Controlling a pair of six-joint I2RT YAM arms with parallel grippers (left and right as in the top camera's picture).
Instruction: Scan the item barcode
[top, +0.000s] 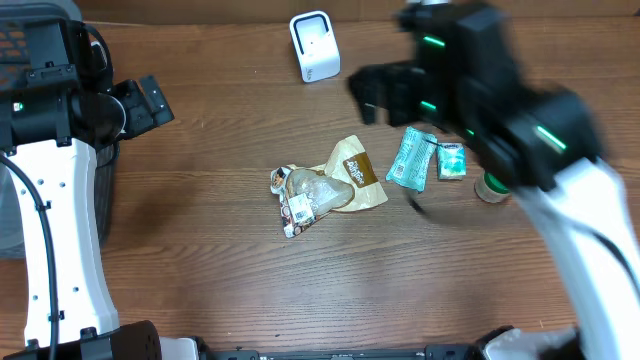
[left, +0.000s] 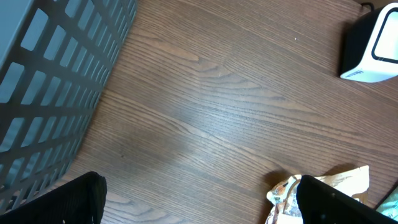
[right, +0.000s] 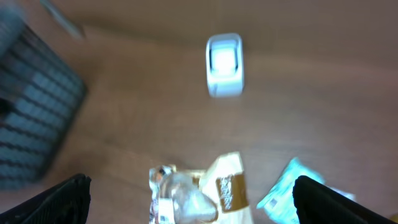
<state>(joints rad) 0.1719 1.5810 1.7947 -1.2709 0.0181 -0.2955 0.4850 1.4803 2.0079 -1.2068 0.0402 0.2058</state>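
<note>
Tabletop (top: 200, 270), brown wood, holding:
- White barcode scanner (top: 314, 46), upright near the far edge, about midway along it.
- Clear packet (top: 300, 195) with a printed label, at the centre, touching a tan packet (top: 357, 175) with a brown label.
- Teal packet (top: 411, 160) and small green box (top: 452, 161), just right of those two.
- Grey mesh basket (left: 56, 81), off the left edge.

Left gripper (top: 158, 103): over the far-left corner, fingers spread wide, nothing held.
Right gripper (top: 370, 98): blurred, between the scanner and the teal packet, fingers spread wide, nothing held.

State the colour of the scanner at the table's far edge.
White scanner, clearest in overhead view.
</note>
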